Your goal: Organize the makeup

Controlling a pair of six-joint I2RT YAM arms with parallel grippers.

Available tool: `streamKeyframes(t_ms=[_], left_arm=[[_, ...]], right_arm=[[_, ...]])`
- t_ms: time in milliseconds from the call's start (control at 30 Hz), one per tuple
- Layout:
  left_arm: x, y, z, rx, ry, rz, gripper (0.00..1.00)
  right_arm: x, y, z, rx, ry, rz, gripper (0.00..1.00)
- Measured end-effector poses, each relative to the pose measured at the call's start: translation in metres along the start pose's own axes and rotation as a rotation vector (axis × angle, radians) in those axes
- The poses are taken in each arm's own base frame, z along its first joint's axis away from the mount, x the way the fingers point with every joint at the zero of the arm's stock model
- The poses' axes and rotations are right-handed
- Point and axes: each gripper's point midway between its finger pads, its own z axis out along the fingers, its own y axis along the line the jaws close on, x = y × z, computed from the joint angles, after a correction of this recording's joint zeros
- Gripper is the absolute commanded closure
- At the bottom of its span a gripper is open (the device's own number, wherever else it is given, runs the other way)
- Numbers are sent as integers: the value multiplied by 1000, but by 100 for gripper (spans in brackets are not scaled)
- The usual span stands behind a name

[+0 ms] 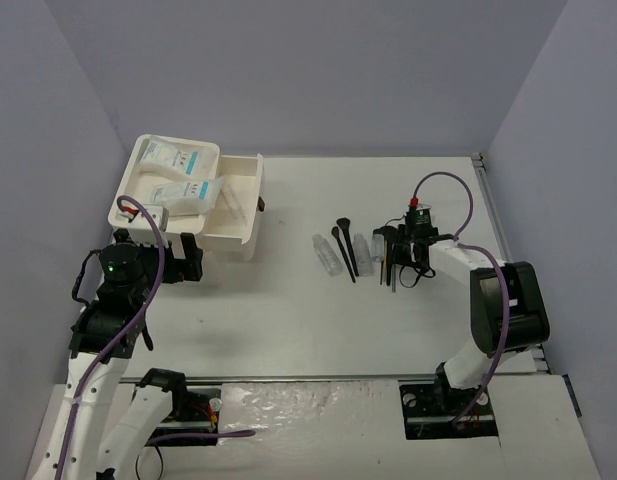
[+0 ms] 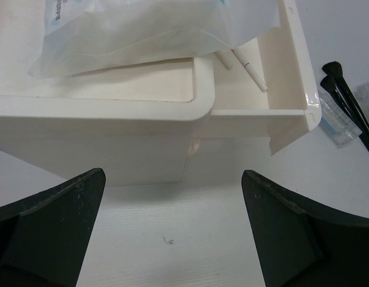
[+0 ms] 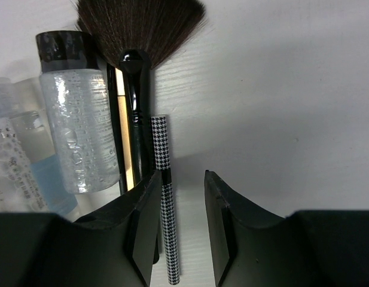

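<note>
Houndstooth pencil [image 3: 168, 227] sits between the narrowly parted, unclamped jaws of my right gripper [image 3: 182, 179], straddled for pickup; left gripper [image 2: 173, 174] hangs spread wide, facing the organizer [image 2: 112, 113].

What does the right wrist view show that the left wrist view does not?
Only the right wrist view: a houndstooth pencil lying between the open fingers of the right gripper, and a fan brush.

Only the left wrist view: the white box, a packet on it, white sticks in its side compartment, two black brushes, and the left gripper, wide open.

Both views: the table and clear tubes, though I cannot tell whether they are the same ones.
</note>
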Motion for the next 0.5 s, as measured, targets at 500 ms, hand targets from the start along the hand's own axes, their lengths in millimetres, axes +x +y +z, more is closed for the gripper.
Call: streamKeyframes(t_ms=[500], left_arm=[[0,0,0,0,0,0,3]], right_arm=[[6,4,13,-13,42,-2,81]])
